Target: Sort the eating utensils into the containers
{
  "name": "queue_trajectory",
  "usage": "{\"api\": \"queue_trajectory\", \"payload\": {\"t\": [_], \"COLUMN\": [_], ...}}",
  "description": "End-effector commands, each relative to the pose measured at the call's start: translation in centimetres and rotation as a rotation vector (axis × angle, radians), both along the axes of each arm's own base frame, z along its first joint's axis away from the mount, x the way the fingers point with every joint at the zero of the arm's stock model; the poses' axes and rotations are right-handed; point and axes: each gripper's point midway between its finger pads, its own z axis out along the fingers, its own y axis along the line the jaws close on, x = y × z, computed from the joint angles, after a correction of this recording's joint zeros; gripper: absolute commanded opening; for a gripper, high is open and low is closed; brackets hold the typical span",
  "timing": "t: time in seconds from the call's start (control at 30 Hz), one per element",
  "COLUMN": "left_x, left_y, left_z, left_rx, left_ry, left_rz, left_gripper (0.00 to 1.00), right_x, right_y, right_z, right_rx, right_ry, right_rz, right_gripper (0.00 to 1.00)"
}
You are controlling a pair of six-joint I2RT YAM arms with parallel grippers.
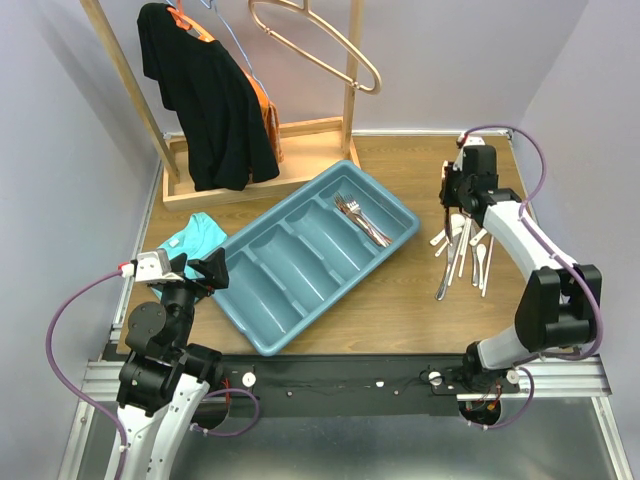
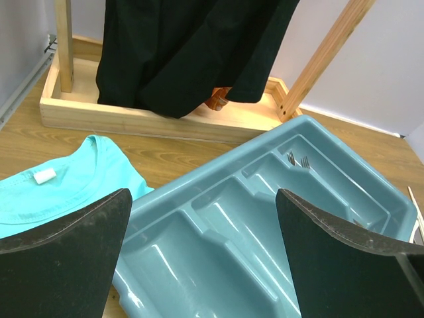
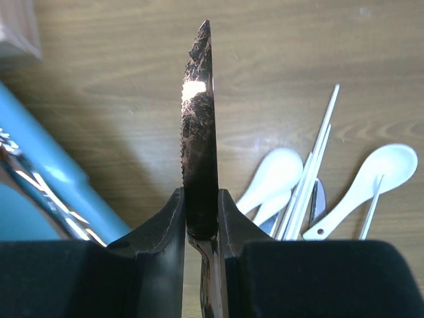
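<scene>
The teal-blue tray (image 1: pixel 262 340) lies diagonally at mid table. Coppery forks (image 1: pixel 362 221) lie in its far right compartment; the other three compartments look empty. My right gripper (image 1: pixel 455 203) is above the wood between the tray and the loose pile (image 1: pixel 465 255). In the right wrist view my right gripper (image 3: pixel 200 199) is shut on a silver serrated knife (image 3: pixel 199 112), blade pointing forward. White spoons (image 3: pixel 271 175) and pale chopsticks (image 3: pixel 317 162) lie to its right. My left gripper (image 1: pixel 203 269) is open and empty by the tray's left corner; the left wrist view (image 2: pixel 202 195) shows it over the tray rim (image 2: pixel 218 163).
A wooden rack (image 1: pixel 250 165) with a black garment (image 1: pixel 205 95) and large metal hangers (image 1: pixel 320 45) stands at the back left. A teal folded cloth (image 1: pixel 190 238) lies left of the tray. The table's right edge runs close to the utensil pile.
</scene>
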Motion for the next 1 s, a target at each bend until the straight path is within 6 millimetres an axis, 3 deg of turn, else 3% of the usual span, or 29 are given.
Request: {"api": "queue_trajectory", "payload": {"t": [0.0,0.07,0.2,0.43,0.57,0.7,0.8,0.97], "left_x": [0.1,0.1,0.1,0.0,-0.1,-0.1,-0.1,-0.1], "left_y": [-0.4,-0.4,-0.4,-0.3,-0.3,-0.3,-0.3,-0.2], "left_z": [0.2,0.2,0.2,0.2,0.3,0.3,0.3,0.3], "left_rx": [0.005,0.005,0.006,0.005,0.004,0.004,0.004,0.004], "left_ry": [-0.002,-0.004,-0.002,-0.004,-0.007,-0.007,-0.007,-0.007], "left_rz": [-0.020,-0.020,-0.021,-0.020,-0.018,-0.018,-0.018,-0.017], "left_gripper": [0.99,0.99,0.99,0.99,0.99,0.99,0.99,0.99], "right_x": [0.2,0.1,-0.8,-1.5,-2.3,-3.9,-5.0,-4.9], "right_y": [4.3,6.7,13.7,23.5,27.8,32.7,34.6,34.7], "right_z": [5.0,5.8,6.4,5.8,4.2,1.3,-0.7,-5.8], "right_rx": [0.050,0.097,0.156,0.231,0.252,0.265,0.265,0.195], "right_ry": [-0.092,-0.111,-0.142,-0.160,-0.135,-0.065,-0.016,0.068], "right_rz": [0.124,0.180,0.315,0.478,0.557,0.656,0.689,0.662], "right_gripper": [0.08,0.09,0.09,0.09,0.09,0.09,0.10,0.14]}}
